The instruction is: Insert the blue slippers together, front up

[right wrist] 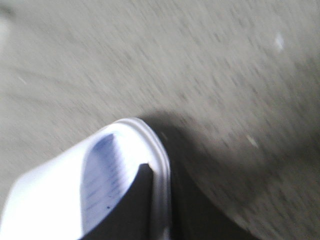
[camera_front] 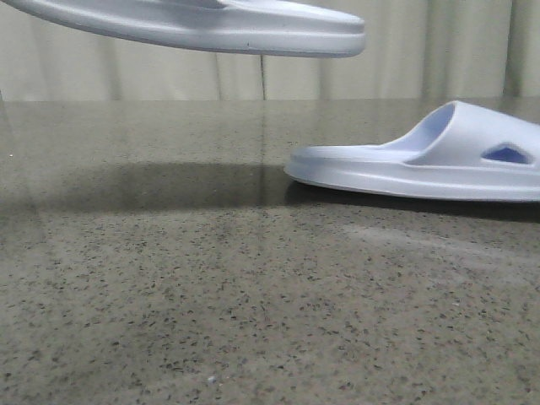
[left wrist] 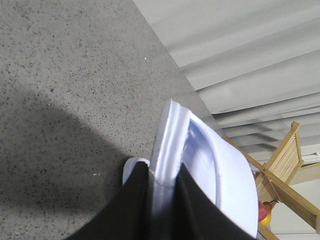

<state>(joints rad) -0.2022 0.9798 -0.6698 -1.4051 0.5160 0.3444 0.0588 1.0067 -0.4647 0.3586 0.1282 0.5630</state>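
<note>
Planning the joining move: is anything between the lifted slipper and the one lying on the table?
Nothing visible. In the front view the raised slipper hangs above the speckled table, and the gap to the resting slipper shows only bare tabletop and curtain.

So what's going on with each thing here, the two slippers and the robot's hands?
Raised slipper: lifted clear of the table, lying roughly level.
Left hand: shut on the raised slipper's edge.
Other slipper: sole down on the speckled table, strap up.
Right hand: appears shut on a slipper's rim; the view is blurred.
</note>
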